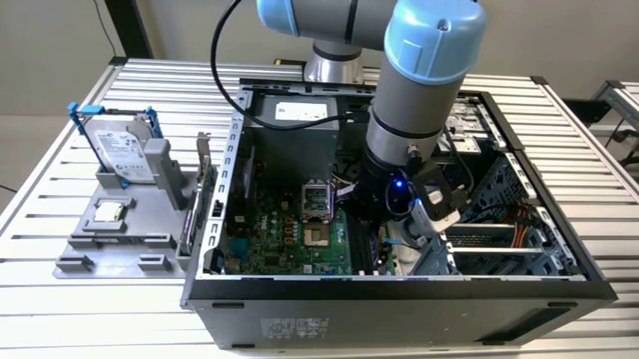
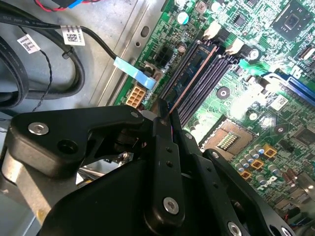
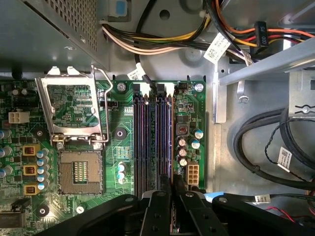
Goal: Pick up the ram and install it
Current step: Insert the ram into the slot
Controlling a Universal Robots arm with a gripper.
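Inside the open computer case [image 1: 399, 288], the gripper [image 3: 171, 186] is closed on the ram [image 2: 194, 71], a thin dark stick standing on edge in the outermost motherboard slot [image 3: 170, 137], with the open CPU socket [image 3: 78, 172] at its nine o'clock in the first wrist view.

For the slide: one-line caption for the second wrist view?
Gripper shut on the ram, holding it edge-down in the outermost memory slot beside three empty ones.
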